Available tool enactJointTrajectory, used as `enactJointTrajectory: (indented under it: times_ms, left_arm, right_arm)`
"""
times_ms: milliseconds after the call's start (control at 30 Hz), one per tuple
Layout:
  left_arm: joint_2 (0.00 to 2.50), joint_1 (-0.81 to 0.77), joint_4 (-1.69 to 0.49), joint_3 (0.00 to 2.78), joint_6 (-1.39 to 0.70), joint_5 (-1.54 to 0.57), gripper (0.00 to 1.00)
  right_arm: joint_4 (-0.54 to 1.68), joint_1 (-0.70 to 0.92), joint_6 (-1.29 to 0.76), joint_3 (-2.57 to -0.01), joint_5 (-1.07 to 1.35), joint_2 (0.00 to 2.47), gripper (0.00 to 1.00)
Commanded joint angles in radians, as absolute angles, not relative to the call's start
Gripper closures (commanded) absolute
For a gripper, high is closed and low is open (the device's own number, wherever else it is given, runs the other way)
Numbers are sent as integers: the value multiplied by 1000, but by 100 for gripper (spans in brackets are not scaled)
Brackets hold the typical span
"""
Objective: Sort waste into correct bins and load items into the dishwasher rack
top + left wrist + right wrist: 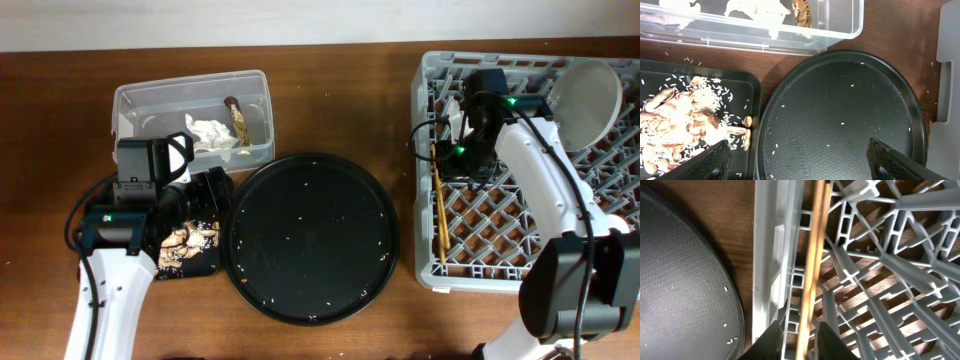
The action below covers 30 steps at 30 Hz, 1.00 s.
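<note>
**Two chopsticks (440, 210) lying in the dishwasher rack (480, 240), sorting nearly over**

Overhead, tissues (208, 131) and wrapper stick (238, 120) are lying in the clear tub (190, 82), the plate (585, 100) leaning in the rack; cups and bowl are not showing. Left wrist is showing food scraps (685, 120) filling the black tray (740, 85), left gripper (799, 147) spread empty. Right wrist: right gripper (799, 342) is straddling the chopsticks; I cannot tell whether it is pinching them.

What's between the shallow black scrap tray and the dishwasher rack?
The large round black tray, bare except for scattered rice grains, fills that stretch between shallow black tray and dishwasher rack; overhead view shows it.
</note>
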<state>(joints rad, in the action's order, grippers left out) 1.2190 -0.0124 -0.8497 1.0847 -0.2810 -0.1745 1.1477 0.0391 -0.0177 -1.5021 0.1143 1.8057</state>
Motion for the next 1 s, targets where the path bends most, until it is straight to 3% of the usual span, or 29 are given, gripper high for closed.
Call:
enactJointTrajectory:
  times_ms: [0,67,233,267,367,500,600,833,867,933,967]
  left_arm:
    - [1211,-8,-850,1089,-276,-167,14]
    - [1211,-8,-851,1089,-276,-167,1]
    - [1211,-15,-798,1089,-221,-167,1]
    - [1214,-21,-777,1089,-196,-157,1]
    - [1235,-23,-795,1094,-185,-115,1]
    - [1244,-23,-960,1094,-140,-83,0]
    - [1236,-23,-1075,1093,-140,-55,1]
    - [1011,-23,-1098,1050,-91,-36,1]
    - [947,-23,-1088,1030,-80,-36,1]
    - [798,-23,-1066,971,-75,-26,0]
    - [723,-23,-1060,940,-75,-26,1]
  right_arm:
    - [1148,41,-15,-1503,124,1802,73]
    - [1145,40,-15,-1507,124,1797,69]
    - [1129,14,-34,-1603,128,1728,62]
    - [1122,3,-33,-1633,150,1723,52]
    - [1144,-10,8,-1660,206,1723,46]
    - [1241,-15,-26,-1659,146,1718,34]
    - [1253,-14,-35,-1641,138,1681,32]
    - [1046,-14,-38,-1355,134,1362,25]
    - [997,-14,-38,-1288,134,1293,21]
    - [881,-14,-38,-1118,133,1113,2]
    - [849,-14,-38,-1051,125,1028,2]
